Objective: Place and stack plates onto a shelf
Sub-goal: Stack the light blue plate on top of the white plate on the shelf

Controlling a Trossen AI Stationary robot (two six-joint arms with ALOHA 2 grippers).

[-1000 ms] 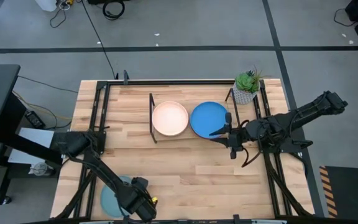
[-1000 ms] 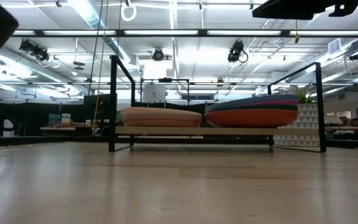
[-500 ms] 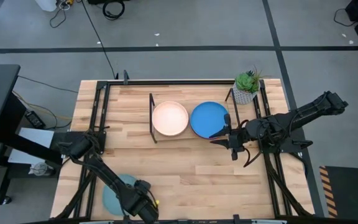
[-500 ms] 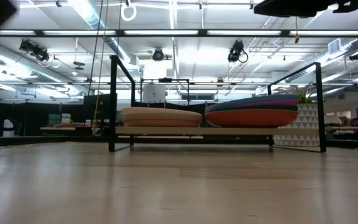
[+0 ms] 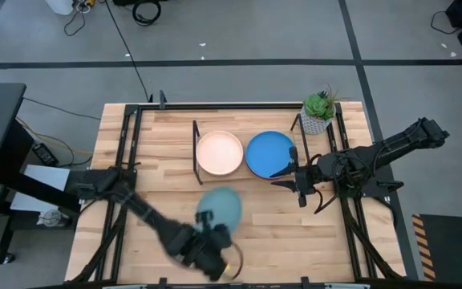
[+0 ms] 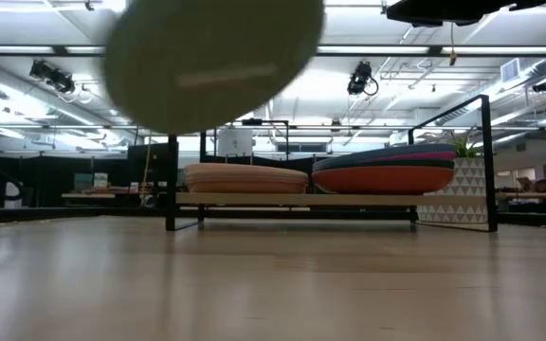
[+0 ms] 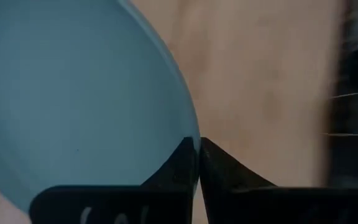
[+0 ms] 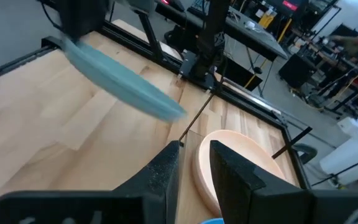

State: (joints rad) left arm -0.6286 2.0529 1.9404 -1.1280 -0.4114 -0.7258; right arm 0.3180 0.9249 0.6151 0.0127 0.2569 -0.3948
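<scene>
Plate in the air, bound for the shelf

Bench (image 5: 255,221) carries the shelf (image 5: 247,178), holding a cream-topped stack (image 5: 219,152) and a bright blue-topped stack (image 5: 269,152). Light teal plate (image 5: 218,207) rides tilted above the bench, rim pinched by the left tool (image 7: 197,152) for carrying. Right tool (image 5: 283,177) waits beside the shelf, fingers slightly apart, empty.

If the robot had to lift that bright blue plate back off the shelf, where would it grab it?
Probably by the rim. The blue plate tops a stack on the shelf, lying flat, so only its thin edge gives fingers a hold: one above, one below. Best from the open front edge, since wire frames guard the shelf's ends. The right gripper waits just there.
</scene>
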